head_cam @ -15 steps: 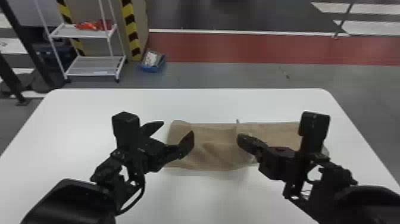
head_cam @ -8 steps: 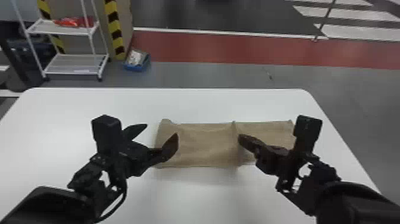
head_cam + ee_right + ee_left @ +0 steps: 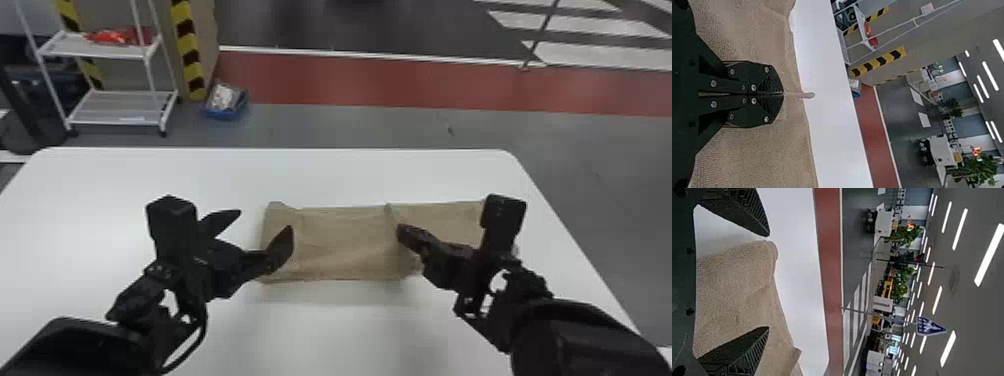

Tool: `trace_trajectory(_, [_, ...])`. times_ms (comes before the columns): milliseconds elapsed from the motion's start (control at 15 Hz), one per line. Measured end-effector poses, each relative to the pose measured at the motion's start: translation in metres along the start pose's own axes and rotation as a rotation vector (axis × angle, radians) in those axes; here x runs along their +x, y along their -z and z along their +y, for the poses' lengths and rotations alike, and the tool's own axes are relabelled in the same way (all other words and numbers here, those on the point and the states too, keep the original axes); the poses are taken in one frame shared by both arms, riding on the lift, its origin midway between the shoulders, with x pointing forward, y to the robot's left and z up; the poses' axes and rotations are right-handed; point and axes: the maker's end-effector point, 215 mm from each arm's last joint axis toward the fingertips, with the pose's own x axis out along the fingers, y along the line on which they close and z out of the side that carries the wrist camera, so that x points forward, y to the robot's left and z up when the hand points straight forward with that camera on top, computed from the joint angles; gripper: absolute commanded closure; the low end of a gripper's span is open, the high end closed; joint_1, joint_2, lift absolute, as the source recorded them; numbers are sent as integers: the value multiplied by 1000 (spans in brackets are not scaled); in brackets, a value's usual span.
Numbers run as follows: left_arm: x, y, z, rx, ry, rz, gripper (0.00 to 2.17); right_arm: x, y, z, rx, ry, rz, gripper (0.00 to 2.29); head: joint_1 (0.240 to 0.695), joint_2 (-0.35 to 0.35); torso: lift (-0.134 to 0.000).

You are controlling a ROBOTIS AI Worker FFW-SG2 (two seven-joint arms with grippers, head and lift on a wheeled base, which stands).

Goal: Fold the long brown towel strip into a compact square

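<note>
The brown towel strip [image 3: 345,240] lies across the white table, with a raised crease right of its middle and a folded-looking left end. My left gripper [image 3: 265,227] stands open by that left end, one finger over the towel. In the left wrist view, the left gripper [image 3: 768,282] has the rolled-looking edge of the towel [image 3: 738,286] between its spread fingers. At the crease is my right gripper [image 3: 402,234]. The right wrist view shows the right gripper [image 3: 782,94] shut on a pinched ridge of the towel [image 3: 754,156], which sticks out beyond the fingertips.
The white table [image 3: 350,330] extends around the towel, its far edge behind it. Beyond on the floor stand a white shelf cart [image 3: 115,107] and a small blue box [image 3: 226,102], both at the back left.
The head view has shifted, so the table and both arms appear farther left than a second ago. The left gripper remains open near the towel's left end, and the right one keeps at the crease.
</note>
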Motion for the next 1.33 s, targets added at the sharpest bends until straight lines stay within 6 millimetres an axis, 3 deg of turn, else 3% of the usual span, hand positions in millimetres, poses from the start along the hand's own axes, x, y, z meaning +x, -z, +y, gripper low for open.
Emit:
trace_trajectory(67, [0,0,1,0,-2,-1,29,5,8,-5,3,9,24,704,695,-114,-124])
trace_trajectory(133, [0,-1,2,0,-3,-2,29,9,14,-7,6,14,46,495,695,-114,-124])
trace_trajectory(267, [0,-3,4,1,-8,-5,29,11,26,-8,18,16,98,481,695,-110,-124])
trace_trajectory(533, [0,-4,4,1,-8,-7,29,-3,39,-2,42,10,169,481,695,-107,-124])
trace_trajectory(1067, [-1,-5,6,2,-7,-9,29,3,34,1,27,16,179,610,695,-100,-124])
trace_trajectory(1133, [-1,-5,5,1,-5,-9,29,3,35,1,26,18,182,761,695,-100,-124])
trace_trajectory(1333, [-2,-5,5,-1,3,-11,29,3,44,1,32,21,213,765,695,-99,-124])
